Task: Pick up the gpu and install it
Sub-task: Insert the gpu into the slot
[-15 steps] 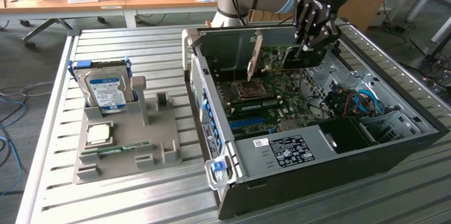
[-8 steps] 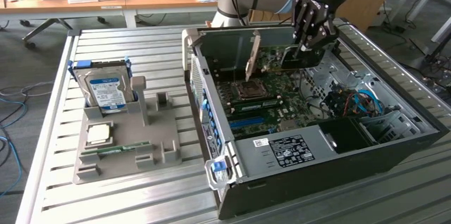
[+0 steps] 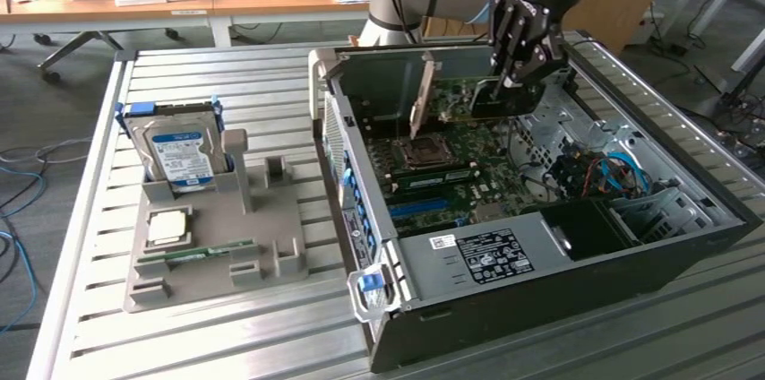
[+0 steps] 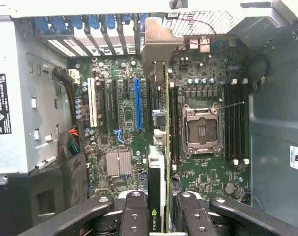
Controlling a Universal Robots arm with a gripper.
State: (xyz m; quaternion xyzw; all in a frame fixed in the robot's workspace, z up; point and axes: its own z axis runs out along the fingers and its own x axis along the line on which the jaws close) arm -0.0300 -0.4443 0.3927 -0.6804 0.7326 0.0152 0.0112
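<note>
My gripper (image 3: 526, 71) reaches down into the open computer case (image 3: 538, 281) and is shut on the gpu (image 3: 460, 100). The card stands on edge above the motherboard (image 3: 467, 174), with its silver bracket (image 3: 421, 98) toward the case's rear wall. In the wrist view the gpu (image 4: 164, 147) appears edge-on between the two black fingers (image 4: 134, 211). Its bracket (image 4: 156, 46) is still in the air, short of the rear slot openings. The card lines up between the blue slot (image 4: 138, 105) and the CPU socket (image 4: 203, 128). It is not yet seated in a slot.
A grey holder (image 3: 215, 246) at the exterior view's left carries a silver hard drive (image 3: 179, 147), a CPU (image 3: 167, 226) and a RAM stick (image 3: 197, 254). The power supply (image 3: 478, 259) and drive cage (image 3: 633, 219) fill the near end of the case. Desks stand behind.
</note>
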